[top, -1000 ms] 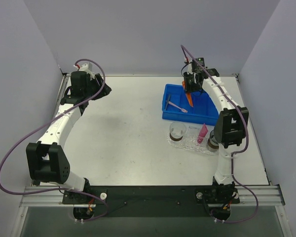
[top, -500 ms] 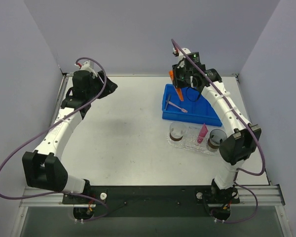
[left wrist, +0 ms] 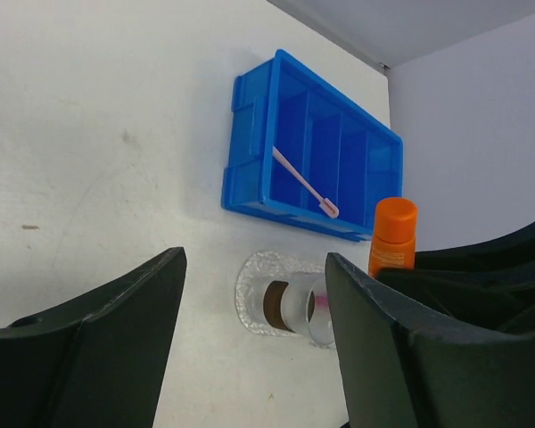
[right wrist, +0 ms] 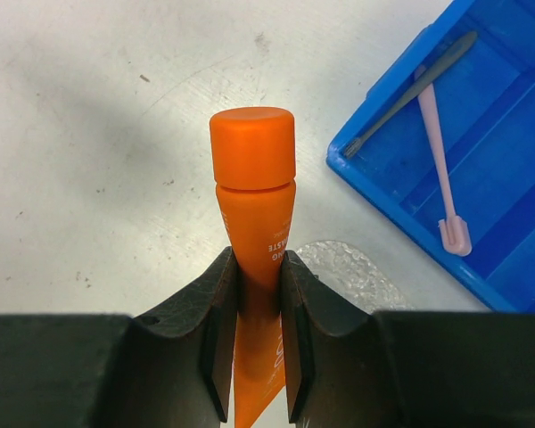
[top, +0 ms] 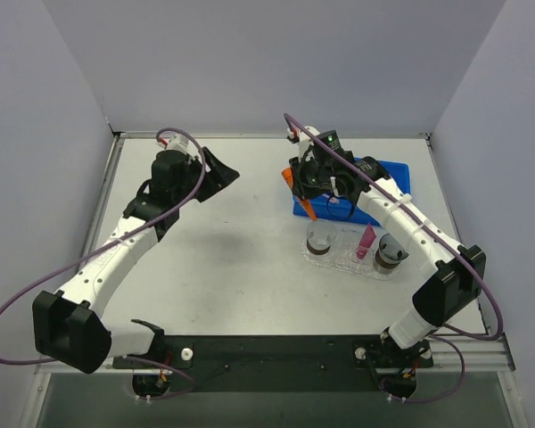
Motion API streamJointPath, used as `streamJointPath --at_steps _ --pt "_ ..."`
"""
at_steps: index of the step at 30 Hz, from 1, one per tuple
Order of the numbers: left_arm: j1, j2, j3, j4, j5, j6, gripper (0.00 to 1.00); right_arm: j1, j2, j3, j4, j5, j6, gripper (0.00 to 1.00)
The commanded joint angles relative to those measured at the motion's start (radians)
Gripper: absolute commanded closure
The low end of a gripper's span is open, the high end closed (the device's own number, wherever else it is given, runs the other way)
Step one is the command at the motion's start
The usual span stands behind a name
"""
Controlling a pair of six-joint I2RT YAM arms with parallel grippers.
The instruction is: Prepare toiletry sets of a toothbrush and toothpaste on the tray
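Two fingers of the right end effector (right wrist: 259, 267) are closed on the narrow part of the orange toothpaste tube (right wrist: 251, 169), and its cap points away from the wrist. The tube hangs above the white desk (top: 232, 259), close to the edge of the clear bumpy tray (right wrist: 348, 267) and beside the near corner of the blue bin (right wrist: 348, 156). Two toothbrushes lie slanted in a compartment of this bin. On the tray lie a pink tube (top: 366, 241) and two small round cups (top: 320, 239).

The left end effector (left wrist: 254, 267) hangs over the bare middle of the desk, its jaws wide apart with nothing between them.

The desk surface is matt white with a few small dark marks. Pale grey-lilac walls (top: 250, 62) close it on three sides, and a black strip with a metal rail runs along the near edge.
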Motion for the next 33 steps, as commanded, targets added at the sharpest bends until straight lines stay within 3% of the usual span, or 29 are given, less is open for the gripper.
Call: streamJointPath --at_steps 1,12,26,30,33 --pt "-0.085 -0.043 -0.020 0.100 -0.040 -0.097 0.26 0.028 -0.097 -0.032 0.049 -0.030 0.038 1.00" --pt "-0.248 0.076 0.039 0.167 -0.065 -0.172 0.23 0.120 -0.147 -0.098 0.090 -0.027 0.053 1.00" --pt "-0.299 0.176 0.112 0.133 -0.042 -0.180 0.23 0.137 -0.172 -0.120 0.098 0.011 0.018 1.00" --pt "-0.325 0.208 0.145 0.089 -0.034 -0.186 0.30 0.141 -0.173 -0.123 0.095 0.048 0.014 1.00" --pt "-0.334 0.222 0.152 0.080 -0.017 -0.197 0.42 0.140 -0.178 -0.129 0.095 0.066 0.012 1.00"
